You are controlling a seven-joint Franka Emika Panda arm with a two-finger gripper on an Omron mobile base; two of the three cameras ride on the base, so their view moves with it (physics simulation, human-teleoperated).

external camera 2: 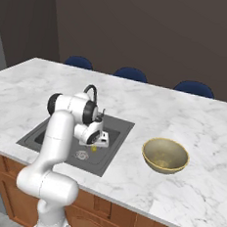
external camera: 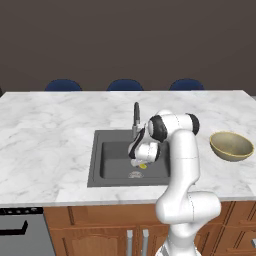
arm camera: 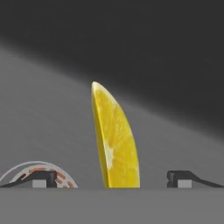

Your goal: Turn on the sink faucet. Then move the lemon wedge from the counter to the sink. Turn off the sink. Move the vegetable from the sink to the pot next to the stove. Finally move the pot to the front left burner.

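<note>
Marble counter [external camera: 45, 135] frames the sink [external camera: 112, 160], where the lemon wedge [arm camera: 114, 142] sits on the basin floor near the drain [arm camera: 37, 175] — gripper [arm camera: 113, 178] above it, jaws spread wide, holding nothing. Right of it stands a tan bowl [external camera: 231, 146]. Lifting carelessly could nudge the wedge or clip the faucet [external camera: 136, 116] — it's close behind the wrist.

A rendered home kitchen, seen across an island.

A broad white marble tabletop [external camera: 50, 135] with grey veins sits on brown wooden cabinets [external camera: 100, 225], and a dark grey sink [external camera: 110, 155] with a slim gooseneck faucet [external camera: 136, 116] is let into it. Three blue chair backs [external camera: 125, 85] line the far edge, as at a breakfast bar, before a plain dark wall. A tan bowl [external camera: 231, 146] stands on the marble, and a grey appliance front with a dark handle [external camera: 20, 230] shows low at the left.
</note>
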